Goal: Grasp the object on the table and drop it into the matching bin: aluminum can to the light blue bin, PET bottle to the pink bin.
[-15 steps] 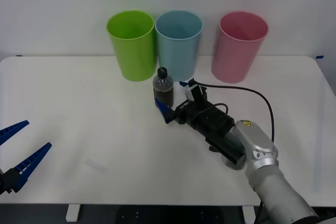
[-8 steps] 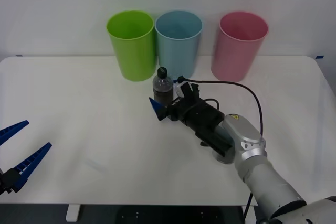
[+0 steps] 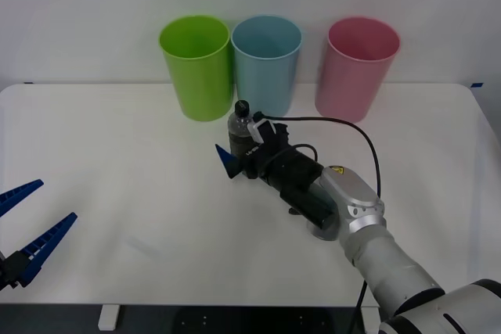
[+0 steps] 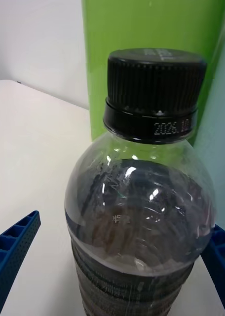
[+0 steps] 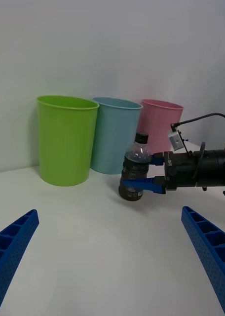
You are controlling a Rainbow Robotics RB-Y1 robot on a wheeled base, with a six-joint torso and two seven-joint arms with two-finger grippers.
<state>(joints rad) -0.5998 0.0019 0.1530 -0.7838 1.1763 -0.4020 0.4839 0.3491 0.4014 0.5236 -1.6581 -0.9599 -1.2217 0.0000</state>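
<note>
right gripper (image 3: 239, 156) | fingers spread either side of upright PET bottle (image 3: 242, 132), ready to pinch | near desk (image 3: 117, 162) back edge | left gripper (image 3: 27, 228) spread, idle at front-left corner

The PET bottle (image 4: 137, 207) is clear glossy plastic with bright glints, ribbed lower down, under a matt black ridged cap (image 4: 154, 106). The right hand (image 3: 239, 150) has blue ribbed plastic fingers (image 5: 139, 185). The tabletop (image 3: 117, 177) looks smooth, matt white. The pink bin (image 3: 356, 76) and light blue bin (image 3: 268, 64) are smooth plastic.
</note>
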